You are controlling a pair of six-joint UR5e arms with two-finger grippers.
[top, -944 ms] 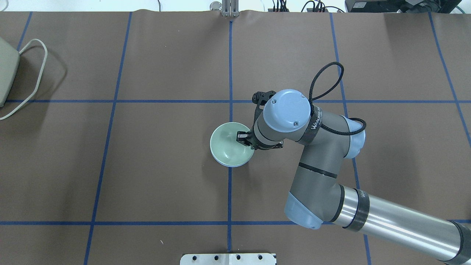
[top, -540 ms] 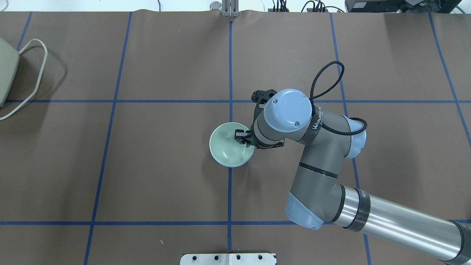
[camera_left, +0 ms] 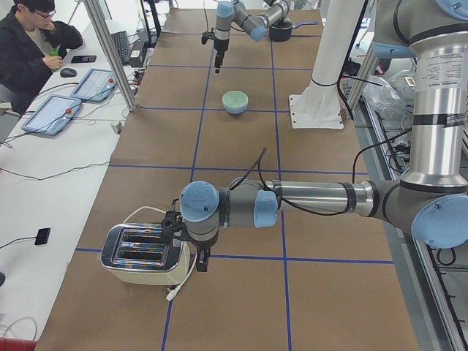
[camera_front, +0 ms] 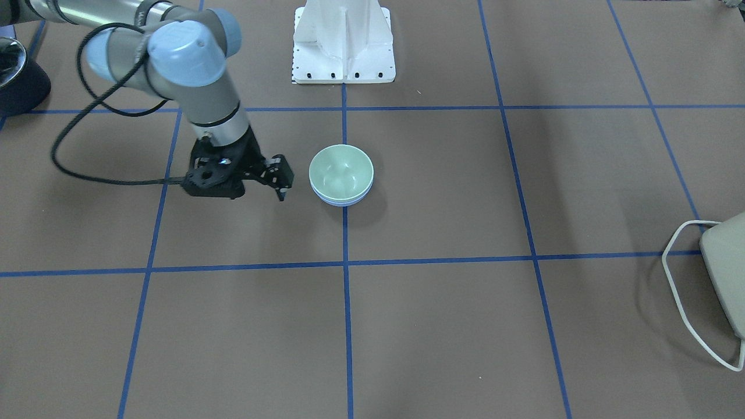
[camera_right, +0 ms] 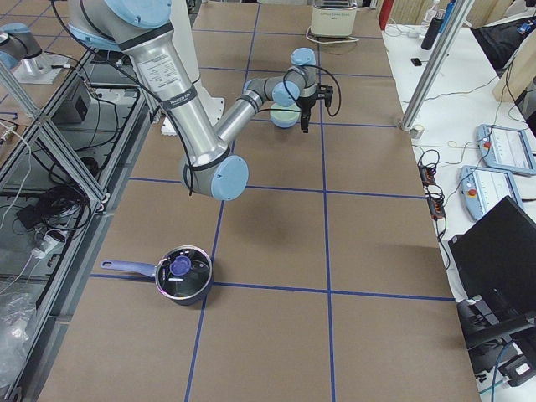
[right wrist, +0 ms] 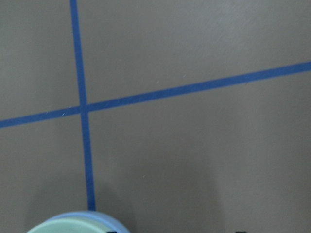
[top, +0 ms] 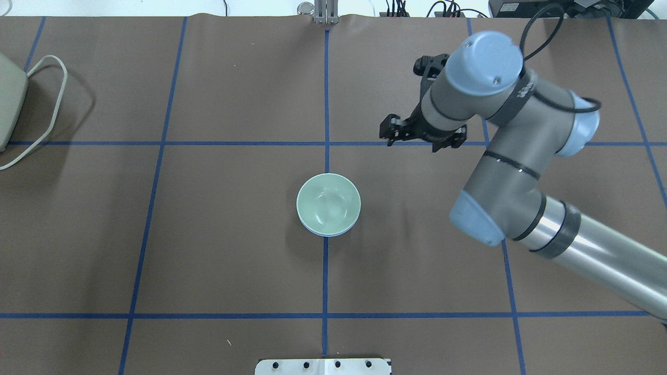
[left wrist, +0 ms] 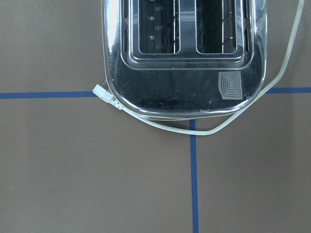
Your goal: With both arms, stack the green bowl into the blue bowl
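Observation:
The pale green bowl point(top: 328, 203) sits nested inside the blue bowl point(top: 329, 234) at the table's middle, and only a thin blue rim shows. Both also show in the front view, the green bowl point(camera_front: 341, 169) and the blue bowl point(camera_front: 342, 202). My right gripper point(top: 390, 134) hangs open and empty, clear of the bowls on the far right side; in the front view it point(camera_front: 283, 179) is left of them. The right wrist view catches the green bowl's edge point(right wrist: 68, 228). My left gripper point(camera_left: 202, 259) hovers beside the toaster; I cannot tell if it is open or shut.
A chrome toaster point(camera_left: 142, 254) with a white cord point(top: 47, 109) stands at the table's left end, showing in the upper part of the left wrist view point(left wrist: 184, 53). A dark pot point(camera_right: 180, 275) sits at the right end. The white pedestal point(camera_front: 343, 41) is at the robot's side.
My right gripper has let go of the green bowl's rim, lifted and swung away to the far right. The green bowl stays nested in the blue bowl.

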